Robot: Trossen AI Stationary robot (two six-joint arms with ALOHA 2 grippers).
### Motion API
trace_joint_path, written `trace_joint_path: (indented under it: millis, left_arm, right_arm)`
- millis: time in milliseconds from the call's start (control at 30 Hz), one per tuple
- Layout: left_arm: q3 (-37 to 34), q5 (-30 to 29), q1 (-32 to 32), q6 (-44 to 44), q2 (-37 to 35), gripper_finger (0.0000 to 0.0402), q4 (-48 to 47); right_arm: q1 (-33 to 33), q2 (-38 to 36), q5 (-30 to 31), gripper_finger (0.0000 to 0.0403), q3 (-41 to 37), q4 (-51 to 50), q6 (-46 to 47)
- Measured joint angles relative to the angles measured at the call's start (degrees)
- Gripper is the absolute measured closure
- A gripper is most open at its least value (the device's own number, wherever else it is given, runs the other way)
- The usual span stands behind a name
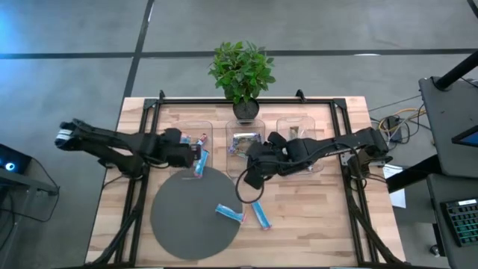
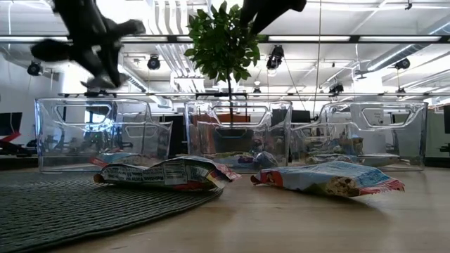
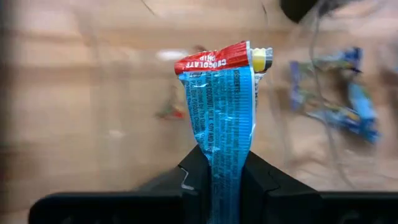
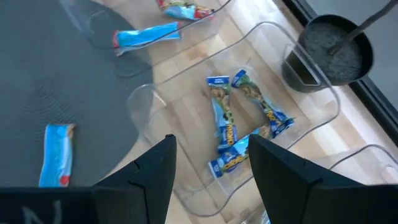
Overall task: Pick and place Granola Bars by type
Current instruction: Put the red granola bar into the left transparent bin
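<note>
My left gripper is shut on a blue granola bar with a red end. It hovers over the left clear tray, just beyond the round grey mat. That tray holds more than one bar. My right gripper is open above the near part of the middle tray, where several blue-and-tan bars lie flat. One blue bar lies on the mat. Another rests on the wood just off the mat. My left gripper pinches the blue bar between its two fingers at one end; the other end, with the red crimp, sticks out free beyond the fingertips. The fingers come from the table's left, along the bar. The bar is lifted clear of mat and table.
A third clear tray stands at the far right and holds wrapped items. A potted plant sits at the far edge behind the middle tray. A black frame runs along the table's sides. Bare wood lies right of the mat.
</note>
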Motion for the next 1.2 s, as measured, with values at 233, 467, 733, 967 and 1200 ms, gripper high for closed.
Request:
trace_joint_path:
  millis: [233,467,733,967,1200]
  left_arm:
    - [-17.0,4.1,8.4,5.6,-8.2,0.0362,23.2]
    - [-18.2,4.2,8.7,7.2,-8.8,0.029,23.5]
    - [-11.2,3.4,6.6,14.7,-8.8,0.0233,21.3]
    - [-2.7,2.8,-0.6,20.6,-8.8,0.0232,17.6]
    - [1.7,-10.6,-22.5,22.0,-8.0,0.0232,22.2]
  right_arm:
    - [2.0,0.0,0.0,0.0211,-0.1,-0.1,1.7]
    - [2.9,0.0,-0.2,0.0211,-0.4,-1.5,2.8]
    - [3.1,0.1,-0.9,0.0211,-0.7,-1.5,3.9]
    - [3.1,0.2,-6.5,0.0211,-2.4,-0.2,4.2]
    - [3.9,0.7,-17.2,0.0211,-10.0,14.5,-2.1]
